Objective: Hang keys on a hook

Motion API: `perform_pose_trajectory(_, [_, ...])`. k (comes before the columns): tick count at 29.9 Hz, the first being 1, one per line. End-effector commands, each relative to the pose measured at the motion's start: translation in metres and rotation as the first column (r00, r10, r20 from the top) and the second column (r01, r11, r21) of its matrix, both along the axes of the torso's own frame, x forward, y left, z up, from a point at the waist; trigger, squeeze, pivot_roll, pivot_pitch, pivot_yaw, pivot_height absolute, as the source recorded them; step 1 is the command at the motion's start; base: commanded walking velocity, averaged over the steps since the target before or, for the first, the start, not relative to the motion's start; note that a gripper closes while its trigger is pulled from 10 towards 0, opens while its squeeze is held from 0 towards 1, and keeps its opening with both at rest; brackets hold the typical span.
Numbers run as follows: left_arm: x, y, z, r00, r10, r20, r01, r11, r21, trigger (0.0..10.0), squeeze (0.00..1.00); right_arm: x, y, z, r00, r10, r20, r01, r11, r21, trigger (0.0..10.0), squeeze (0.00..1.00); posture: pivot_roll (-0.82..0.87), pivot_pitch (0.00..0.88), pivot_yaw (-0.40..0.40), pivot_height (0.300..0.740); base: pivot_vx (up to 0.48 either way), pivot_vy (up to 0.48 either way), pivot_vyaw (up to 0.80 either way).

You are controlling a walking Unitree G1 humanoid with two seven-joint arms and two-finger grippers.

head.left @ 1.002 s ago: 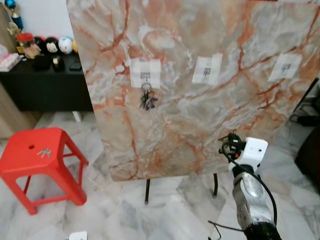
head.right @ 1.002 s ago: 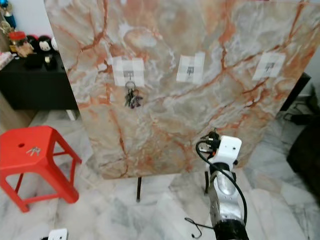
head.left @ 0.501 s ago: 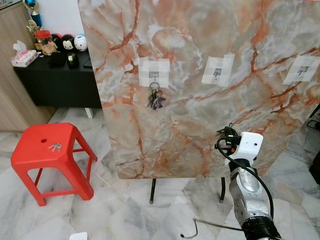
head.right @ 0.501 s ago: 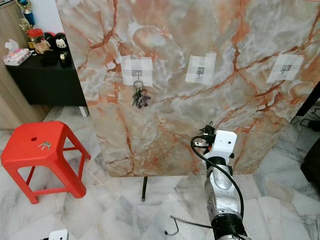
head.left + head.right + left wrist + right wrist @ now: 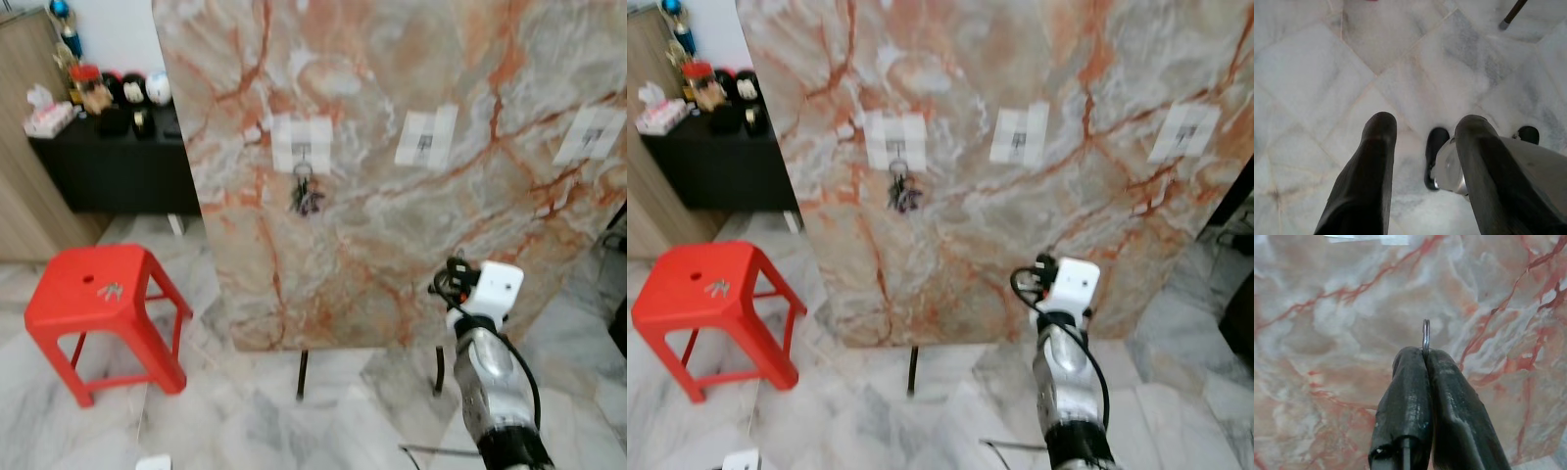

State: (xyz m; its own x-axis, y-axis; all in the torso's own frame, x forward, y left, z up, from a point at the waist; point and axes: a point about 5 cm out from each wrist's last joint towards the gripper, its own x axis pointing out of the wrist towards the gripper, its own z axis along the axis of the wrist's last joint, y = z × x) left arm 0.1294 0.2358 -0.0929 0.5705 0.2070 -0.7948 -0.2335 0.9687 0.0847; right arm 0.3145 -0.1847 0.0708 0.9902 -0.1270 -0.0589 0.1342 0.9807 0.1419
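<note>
Held ring [image 5: 1426, 335] pinched edge-on in right gripper [image 5: 1425, 354], low before slab [image 5: 392, 196]. Needed raising to middle hook [image 5: 424, 145], ring turned flat-on. Left gripper [image 5: 1425, 142] spread, idle over floor.

My head views came through evenly lit but soft: the whole frame was slightly blurred, but the veins of the marble board [image 5: 392, 166] stayed distinct and the taped patches kept their edges. No hard shadows showed; the red stool [image 5: 98, 294] cast only a faint, diffuse one on the floor [image 5: 245, 421]. The dark desk [image 5: 118, 162] far off to the left sat in dim shade. The right tool [image 5: 1424, 352] appeared sharp at its tips, with a dull sheen along the fingers [image 5: 1449, 396], the board beyond it slightly soft. Around the left tool [image 5: 1422, 142] the floor looked bright and a little washed out.
</note>
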Motion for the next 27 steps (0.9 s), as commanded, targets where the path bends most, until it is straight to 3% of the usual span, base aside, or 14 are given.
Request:
perform_pose_trajectory(1, [0.000,-0.002,-0.001,1.000,-0.001,-0.001,0.001,1.000,-0.009,10.0,0.00,0.002,0.001,0.002,1.000,0.004,0.002,-0.004,1.000,0.001,10.0,0.00,-0.01,0.000,-0.071,0.740,0.000,0.000,-0.74])
perform_pose_trajectory(6, [-0.002,-0.002,-0.001,1.000,0.022,0.001,-0.022,1.000,-0.022,10.0,0.00,0.002,0.002,0.002,1.000,0.011,0.000,-0.011,1.000,0.005,10.0,0.00,0.00,0.000,-0.071,0.740,0.000,0.000,-0.75])
perform_pose_trajectory(14, [-0.001,-0.002,-0.001,1.000,-0.010,-0.002,0.010,1.000,-0.003,10.0,0.00,0.003,0.004,0.002,1.000,0.014,0.002,-0.014,1.000,0.010,10.0,0.00,0.00,0.000,-0.065,0.740,0.000,0.255,-0.75])
perform_pose_trajectory(27, [0.001,-0.003,0.000,0.999,-0.032,0.002,0.032,0.999,0.002,10.0,0.00,0.004,0.012,0.001,0.998,0.056,0.005,-0.056,0.998,-0.003,10.0,0.00,0.00,0.000,-0.058,0.740,0.000,0.000,0.00])
